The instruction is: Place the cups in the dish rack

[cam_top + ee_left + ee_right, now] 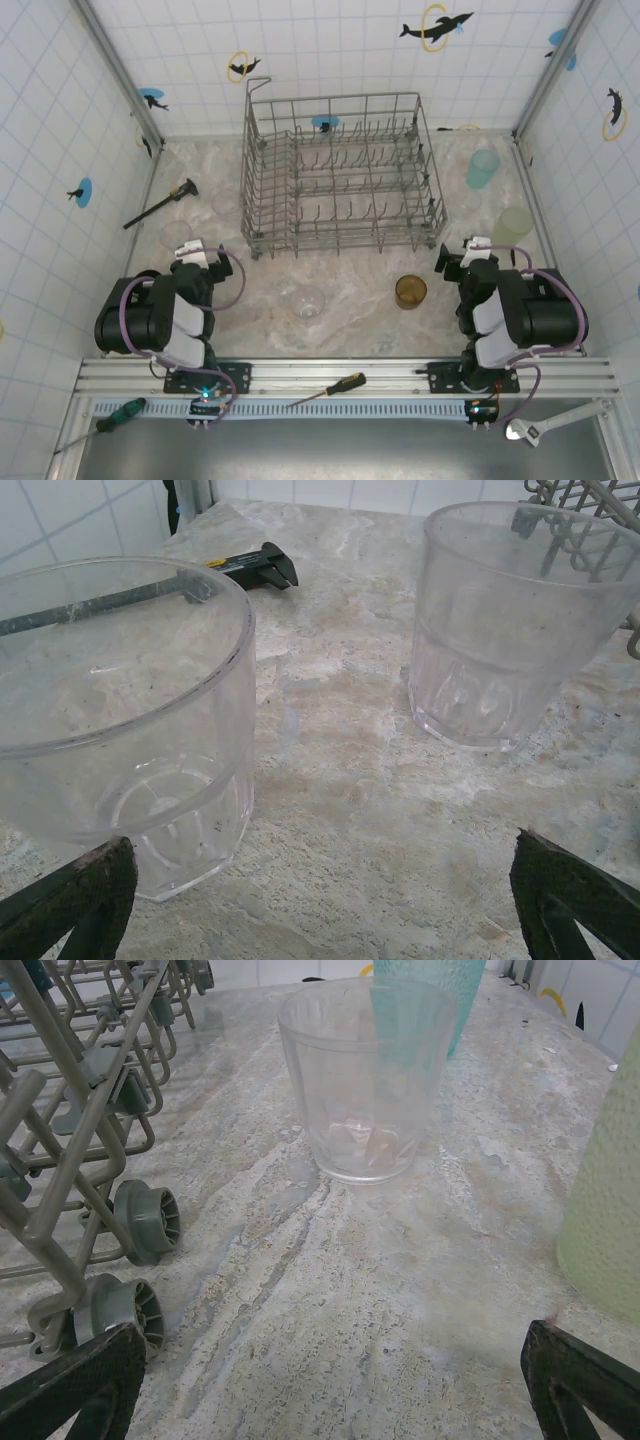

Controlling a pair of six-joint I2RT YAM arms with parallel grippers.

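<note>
Rack (340, 170) sits empty at the back, cups (411, 291) loose on the worktop (350, 285), left end effector (200, 250) and right end effector (468, 252) both spread holding nothing, so I'd guess first pick: left closes around the near clear cup (120, 720).

Lighting bright, even, diffuse, from overhead; shadows soft and short. Top view sharp, slight barrel bend at frame edges. Left wrist view: near clear cup (120, 730) slightly soft, faint glare on rim.

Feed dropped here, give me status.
Open, empty: left gripper, right gripper. No cups in dish rack, all on table. Clear tumbler close ahead of left gripper.
</note>
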